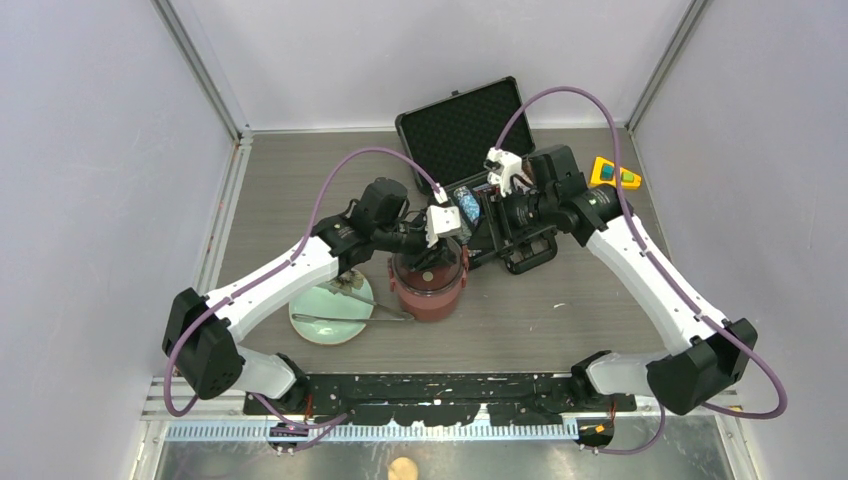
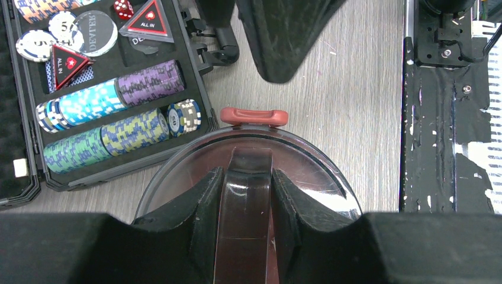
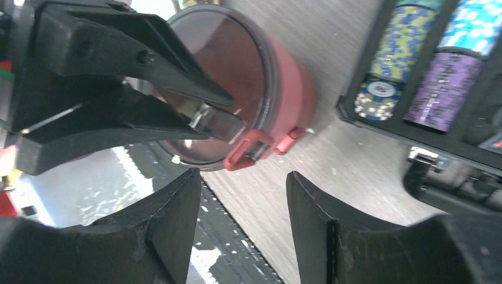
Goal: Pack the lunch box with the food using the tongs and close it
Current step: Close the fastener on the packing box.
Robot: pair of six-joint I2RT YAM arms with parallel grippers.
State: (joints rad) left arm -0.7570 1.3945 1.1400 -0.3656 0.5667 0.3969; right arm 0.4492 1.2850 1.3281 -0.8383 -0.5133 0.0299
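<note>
On the grey tabletop [image 1: 560,300] the lunch box [image 1: 428,295] stands at centre, just right of the plate [image 1: 322,328] with the tongs [image 1: 365,315]. Left fingers [image 2: 201,201] clench its lid handle [image 2: 245,236]; right fingers [image 3: 171,213] are spread, empty.

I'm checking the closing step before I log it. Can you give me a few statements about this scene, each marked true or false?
1. The left end effector is closed on the handle of the top lid. True.
2. The right end effector holds the tongs. False: it is open with nothing between its fingers, and the tongs lie on the green plate.
3. The top lid sits on the lunch box. True.
4. The poker chip case is shut. False: it stands open, with chip stacks showing.
</note>
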